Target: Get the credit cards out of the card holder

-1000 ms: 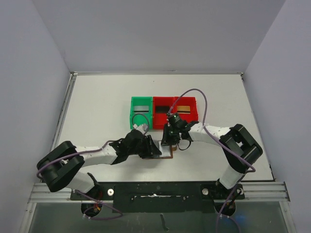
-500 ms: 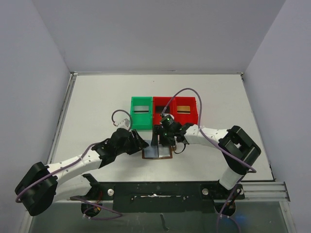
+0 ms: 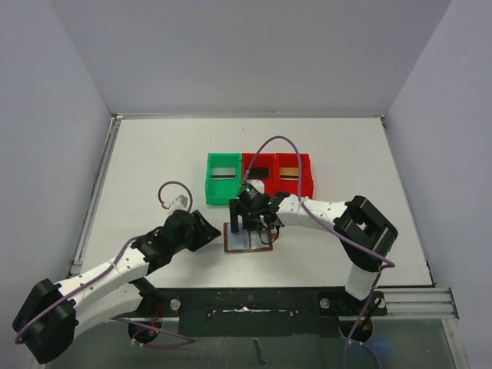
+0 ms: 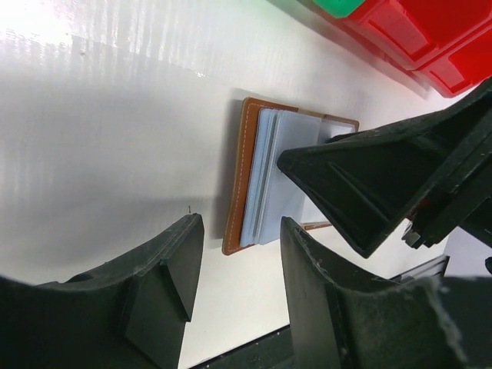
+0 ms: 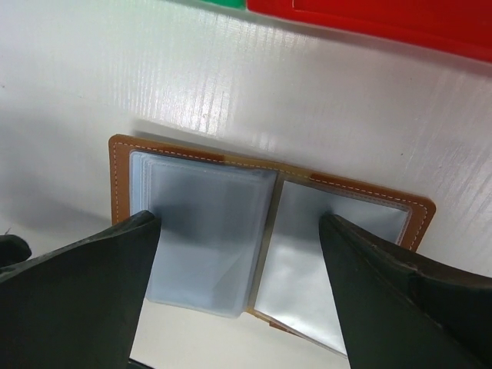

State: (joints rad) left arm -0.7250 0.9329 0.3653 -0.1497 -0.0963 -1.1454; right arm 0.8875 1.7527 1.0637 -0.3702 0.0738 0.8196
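Note:
The card holder (image 3: pixel 247 243) lies opened flat on the white table, a brown wallet with pale blue-grey pockets (image 5: pixel 207 231). The pockets are hazy, and the right one shows a silvery sheet (image 5: pixel 330 254). Whether credit cards sit inside them I cannot tell. My right gripper (image 3: pixel 247 221) hangs just above the holder, open wide, its fingers (image 5: pixel 92 277) astride both halves and gripping nothing. My left gripper (image 3: pixel 209 232) is a little to the left of the holder (image 4: pixel 240 177), open, with only bare table between its fingers (image 4: pixel 173 269).
A green bin (image 3: pixel 221 177) and two red bins (image 3: pixel 277 176) stand in a row just behind the holder. Flat rectangles, one grey, one dark and one tan, show inside them. The right gripper's black body (image 4: pixel 384 169) fills the right of the left wrist view.
My left arm has pulled back to the left, off the holder. My right gripper has opened wide and shifted left over the holder, which now lies spread flat.

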